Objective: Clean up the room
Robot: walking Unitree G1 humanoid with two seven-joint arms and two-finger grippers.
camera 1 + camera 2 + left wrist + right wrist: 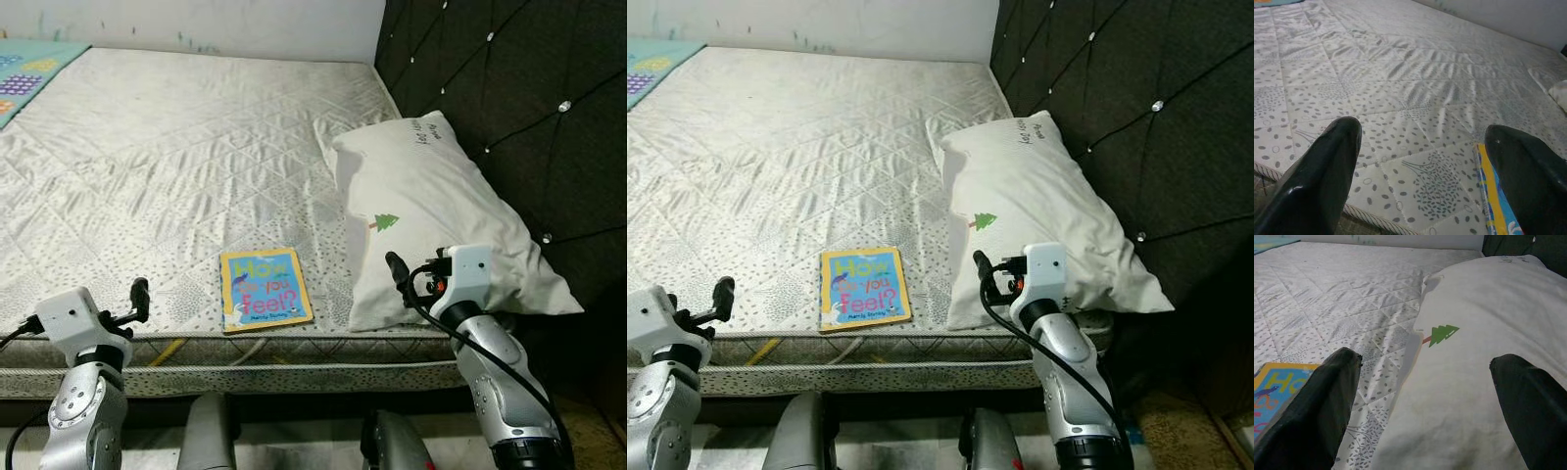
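Note:
A yellow and blue children's book (265,288) lies flat near the front edge of the quilted mattress (176,157). To its right a white pillow (431,215) with a small green tree print (1444,334) rests against the headboard. My left gripper (1422,161) hovers open at the mattress edge, left of the book, whose corner (1491,200) shows beside one finger. My right gripper (1425,396) is open at the near edge of the pillow, with the book's corner (1276,387) off to one side.
A dark tufted headboard (509,88) stands along the right. A pale wall (196,24) runs behind the bed. A patterned teal mat (29,73) lies at the far left corner of the mattress. Bare floor (1176,421) shows at the lower right.

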